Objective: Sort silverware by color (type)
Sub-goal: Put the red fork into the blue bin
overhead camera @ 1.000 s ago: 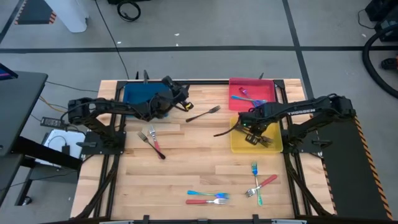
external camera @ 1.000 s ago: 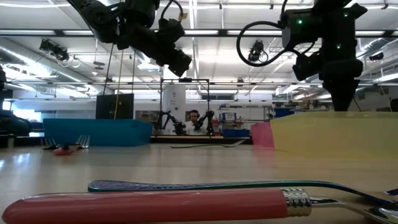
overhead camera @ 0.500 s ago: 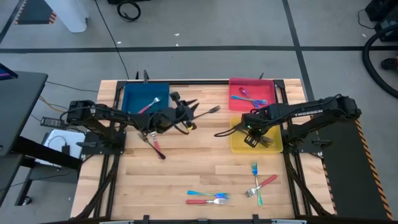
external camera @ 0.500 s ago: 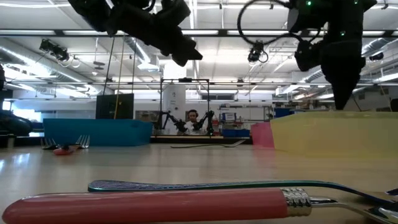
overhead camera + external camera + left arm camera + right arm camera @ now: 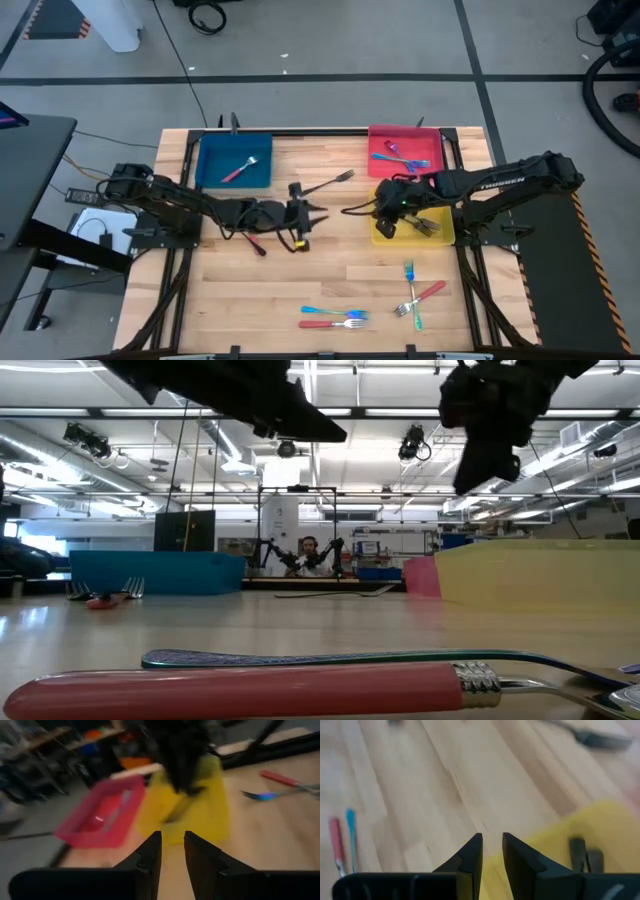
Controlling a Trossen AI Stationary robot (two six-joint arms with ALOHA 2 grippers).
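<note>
High view — I see the left gripper [image 5: 306,214] mid-table, fingers slightly parted, empty. Dark fork [image 5: 327,184] lies just beyond it. Right gripper [image 5: 382,205] at the yellow tray [image 5: 381,234] edge — fingers narrowly apart, empty. Remaining forks [image 5: 412,295] sit near the front and under the left arm.

Wooden tabletop [image 5: 330,265] — three trays and loose forks

Blue tray [image 5: 234,160] far left, red tray [image 5: 403,147] far right, yellow tray [image 5: 412,222] just in front of it; a dark grey fork [image 5: 326,184] lies between them — red-handled and teal forks [image 5: 333,317] sit scattered near the front edge.
</note>
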